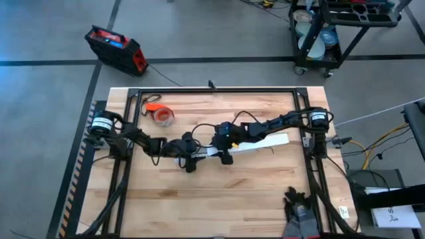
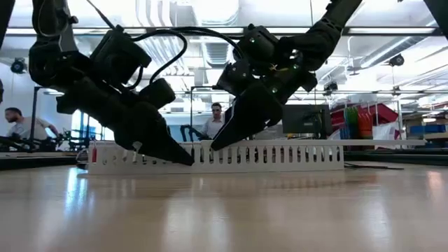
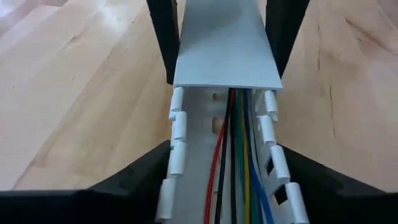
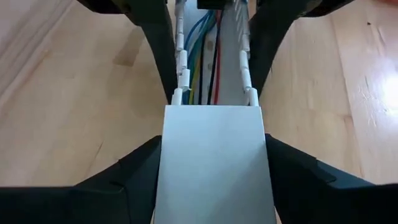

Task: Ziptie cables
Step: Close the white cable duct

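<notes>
Wooden tabletop [image 1: 199, 199] — limp cables [image 3: 233, 162] fill the slotted channel [image 3: 186, 137]; both grippers straddle it, clamped — lift wires mid-bundle.

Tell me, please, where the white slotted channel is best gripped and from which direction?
Probably across its two long slotted side walls, from straight above. The white slotted channel lies flat and lengthwise on the table with its open top up, wires running inside, so fingers straddling the walls avoid them. Left gripper and right gripper both straddle it this way.
</notes>
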`<state>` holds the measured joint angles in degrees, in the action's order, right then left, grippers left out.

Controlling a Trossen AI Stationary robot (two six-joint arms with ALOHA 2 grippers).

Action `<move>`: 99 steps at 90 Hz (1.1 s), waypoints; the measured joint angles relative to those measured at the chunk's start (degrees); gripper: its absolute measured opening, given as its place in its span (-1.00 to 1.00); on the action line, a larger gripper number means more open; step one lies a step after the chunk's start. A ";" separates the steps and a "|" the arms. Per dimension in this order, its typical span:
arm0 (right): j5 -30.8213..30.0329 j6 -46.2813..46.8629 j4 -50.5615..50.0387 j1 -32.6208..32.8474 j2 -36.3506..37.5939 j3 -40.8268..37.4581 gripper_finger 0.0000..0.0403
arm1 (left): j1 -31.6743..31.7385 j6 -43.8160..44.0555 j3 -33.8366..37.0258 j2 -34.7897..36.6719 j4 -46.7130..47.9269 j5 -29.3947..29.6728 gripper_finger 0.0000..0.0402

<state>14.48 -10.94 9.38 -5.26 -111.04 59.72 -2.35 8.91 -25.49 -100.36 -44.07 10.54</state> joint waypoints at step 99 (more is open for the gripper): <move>-1.96 1.70 -2.69 -0.02 1.97 0.70 0.12 | 0.24 -0.44 -2.23 -0.13 4.08 2.39 0.36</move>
<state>12.52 -9.24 6.69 -5.28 -109.08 60.42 -2.11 8.47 -27.73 -100.49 -39.99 12.93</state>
